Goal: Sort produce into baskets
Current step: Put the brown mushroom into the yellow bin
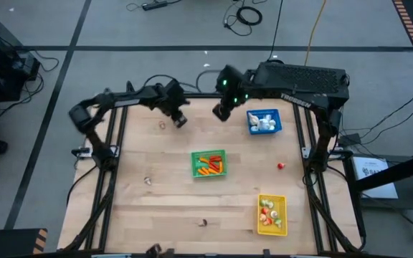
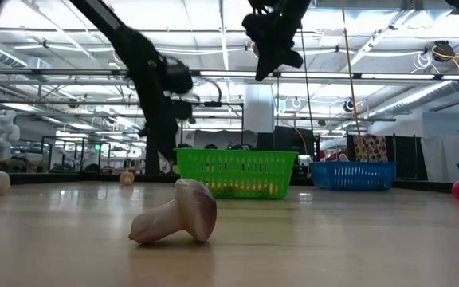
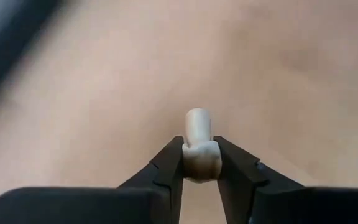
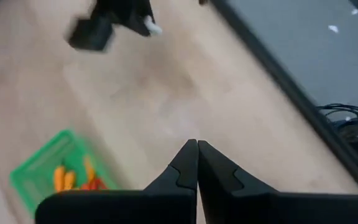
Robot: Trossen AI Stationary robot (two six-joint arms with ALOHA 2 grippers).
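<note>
My left gripper (image 1: 180, 119) stands over the far left of the table, shut on a small white produce piece (image 3: 197, 140); the right wrist view also shows that white piece (image 4: 153, 28). My right gripper (image 1: 223, 111) hangs shut and empty, high over the far middle, just left of the blue basket (image 1: 264, 120), which holds white pieces. The green basket (image 1: 209, 163) at the table's middle holds orange and red pieces. The yellow basket (image 1: 272, 213) stands near the front right with red and white pieces. My left gripper pinches the white piece's thicker end (image 3: 201, 163) between its two fingertips (image 3: 169, 163). The narrower rounded end (image 3: 197, 119) sticks out beyond the fingertips. The fingers slant steeply down toward the table. The piece appears clear of the tabletop.
Loose produce lies on the wood: a small piece (image 1: 162, 125) beside my left gripper, a mushroom (image 1: 148, 180) at the left, another mushroom (image 2: 178, 215) near the front edge, and a red piece (image 1: 280, 166) at the right. The frame's dark posts line both sides of the table.
</note>
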